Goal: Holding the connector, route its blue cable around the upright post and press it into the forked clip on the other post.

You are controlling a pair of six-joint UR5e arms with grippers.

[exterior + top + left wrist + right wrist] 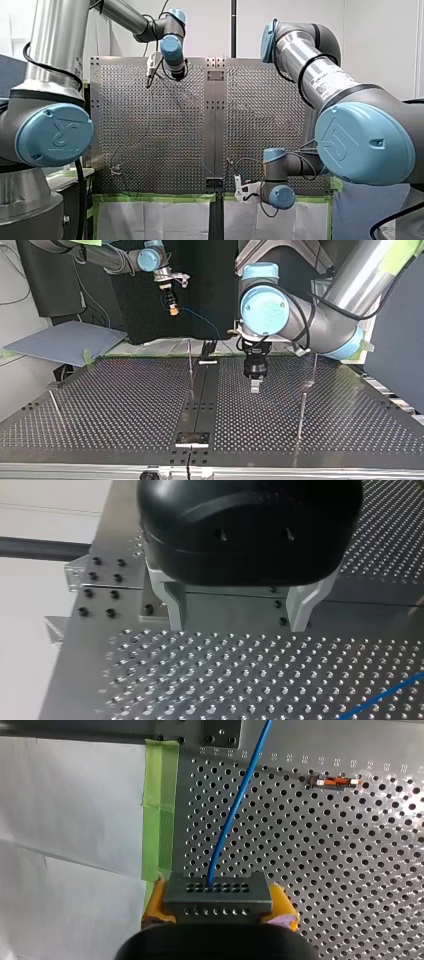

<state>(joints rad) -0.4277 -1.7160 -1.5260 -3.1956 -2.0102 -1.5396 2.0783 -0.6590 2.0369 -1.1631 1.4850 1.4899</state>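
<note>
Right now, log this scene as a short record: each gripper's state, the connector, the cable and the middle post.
left gripper: open, empty, high over the perforated table
right gripper: yellow pads shut on the connector
connector: dark block with rows of holes, held near the table's edge
blue cable: leaves the connector's face, runs out over the table
upright post: standing, cable apparently not yet around it
</note>
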